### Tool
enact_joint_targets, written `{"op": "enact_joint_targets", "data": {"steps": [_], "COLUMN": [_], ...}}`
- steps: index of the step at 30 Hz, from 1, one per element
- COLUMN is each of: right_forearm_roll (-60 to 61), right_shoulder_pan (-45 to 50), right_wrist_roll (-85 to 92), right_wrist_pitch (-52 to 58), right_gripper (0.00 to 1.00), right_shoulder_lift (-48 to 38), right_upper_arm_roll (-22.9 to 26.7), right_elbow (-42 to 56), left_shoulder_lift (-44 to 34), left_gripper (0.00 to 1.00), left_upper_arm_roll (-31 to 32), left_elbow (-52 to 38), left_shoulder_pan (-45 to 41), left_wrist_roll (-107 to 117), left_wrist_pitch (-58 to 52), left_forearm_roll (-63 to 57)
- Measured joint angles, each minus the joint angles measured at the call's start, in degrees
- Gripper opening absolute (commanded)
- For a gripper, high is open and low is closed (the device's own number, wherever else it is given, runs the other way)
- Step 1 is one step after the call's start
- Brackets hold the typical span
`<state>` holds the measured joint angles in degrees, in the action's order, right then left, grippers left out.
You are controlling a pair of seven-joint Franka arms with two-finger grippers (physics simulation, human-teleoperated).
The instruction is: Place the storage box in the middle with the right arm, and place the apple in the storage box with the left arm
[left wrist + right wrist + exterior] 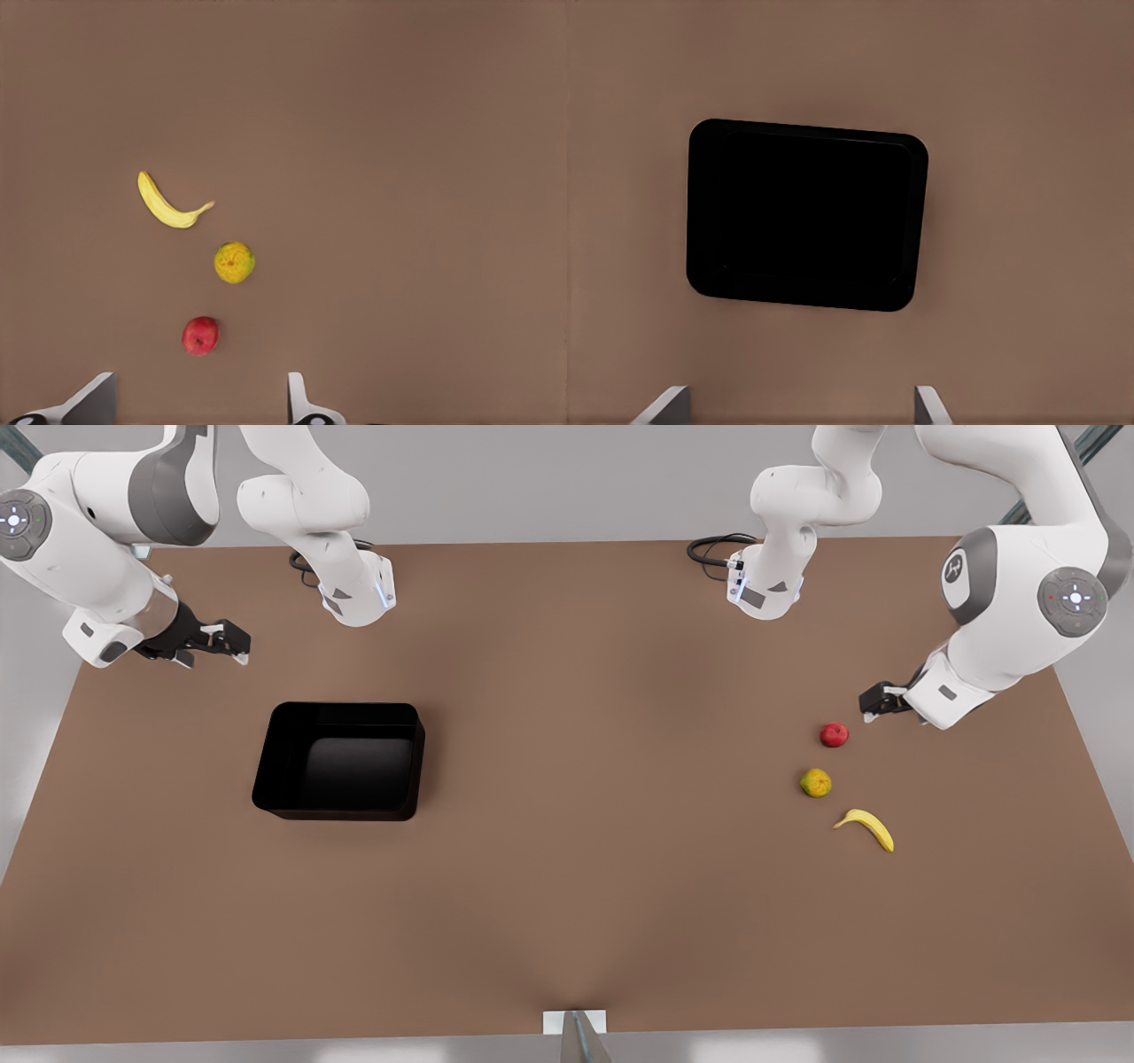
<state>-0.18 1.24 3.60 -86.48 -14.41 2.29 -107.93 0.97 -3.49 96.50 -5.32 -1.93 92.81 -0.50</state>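
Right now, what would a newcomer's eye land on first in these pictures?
The black storage box stands out, empty, on the front view's left of the brown table, with the right gripper open above it. On the front view's right, the apple, a yellow-green fruit and a banana lie in a row; the left gripper is open beside the apple.

Even, soft overhead light, no hard shadows. The brown surface (pixel 567 886) shows faint darker patches at mid and near edge. The black box (pixel 341 760) is glossy, dim sheen on inner floor; in right wrist view it reads flat black. No glare or blur.
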Motion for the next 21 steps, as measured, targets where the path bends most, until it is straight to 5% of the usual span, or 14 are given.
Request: {"op": "enact_joint_targets", "data": {"steps": [4,8,10,14,18,21], "right_forearm_roll": [0.0,0.0,0.0,-0.62,0.14,4.08], "right_shoulder_pan": [-0.42,-3.98,-4.03,-5.3,-9.21,-8.41], "right_wrist_roll": [0.0,-0.08,0.0,0.15,0.09,-0.07], "right_wrist_pitch": [-1.33,-8.88,-13.51,-16.7,-19.93,-33.93], "right_gripper": [1.0,1.0,1.0,1.0,1.0,1.0], "right_shoulder_lift": [0.72,11.13,13.32,17.54,20.43,16.65], "right_upper_arm_roll": [0.07,0.18,0.2,0.25,0.18,0.25], "right_elbow": [0.02,0.0,-3.31,-4.56,-5.49,-15.67], "left_shoulder_lift": [0.85,4.37,8.94,16.37,11.01,7.27], "left_gripper": [1.0,1.0,1.0,1.0,1.0,1.0], "left_upper_arm_roll": [-0.02,0.14,0.02,-2.44,-9.51,-13.85], "left_elbow": [-0.18,-2.01,-7.82,-7.93,8.94,21.89], "left_shoulder_pan": [0.37,-0.01,0.59,0.43,1.03,-0.32], "left_wrist_roll": [-0.17,2.99,20.19,65.52,67.35,59.58], "left_wrist_pitch": [0.36,-3.82,-10.9,-6.63,3.13,7.77], "left_forearm_roll": [-0.1,-0.34,0.72,9.45,26.24,38.86]}}
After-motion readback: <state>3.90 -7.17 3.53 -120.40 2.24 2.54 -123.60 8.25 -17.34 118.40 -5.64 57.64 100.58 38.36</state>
